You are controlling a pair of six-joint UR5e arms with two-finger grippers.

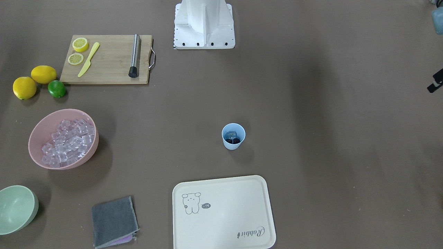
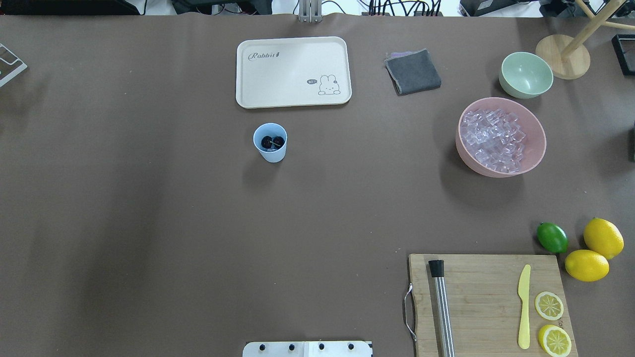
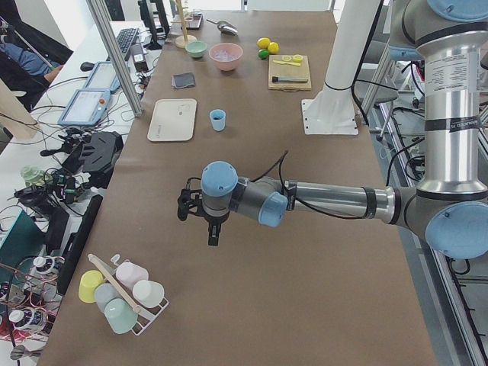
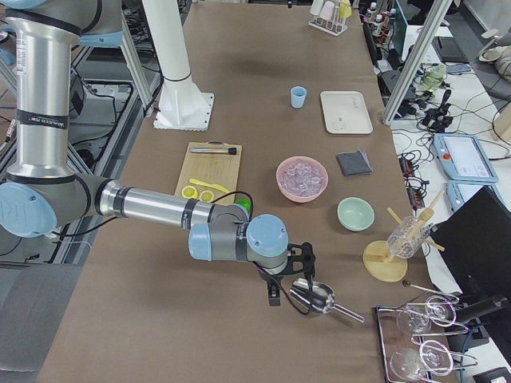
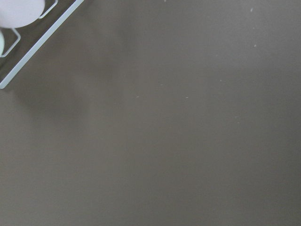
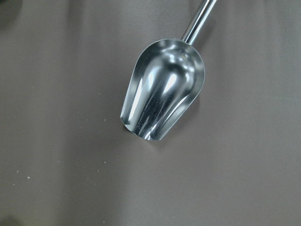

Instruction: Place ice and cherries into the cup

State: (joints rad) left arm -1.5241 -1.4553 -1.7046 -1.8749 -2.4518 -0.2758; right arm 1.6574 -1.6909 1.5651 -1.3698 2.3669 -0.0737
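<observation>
You had cherries and ice in the cup; task looked done, nothing more needed. Left gripper, right gripper: open and empty.

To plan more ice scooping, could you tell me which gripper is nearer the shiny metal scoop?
Right. The right gripper hangs just above the shiny metal scoop; the left gripper is at the opposite end of the table, by a cup rack.

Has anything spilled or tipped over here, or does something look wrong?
Nothing stands out. The cup stands upright with the cherries inside, the ice heaped in the pink bowl has none loose on the table, and the metal scoop lies flat.
</observation>
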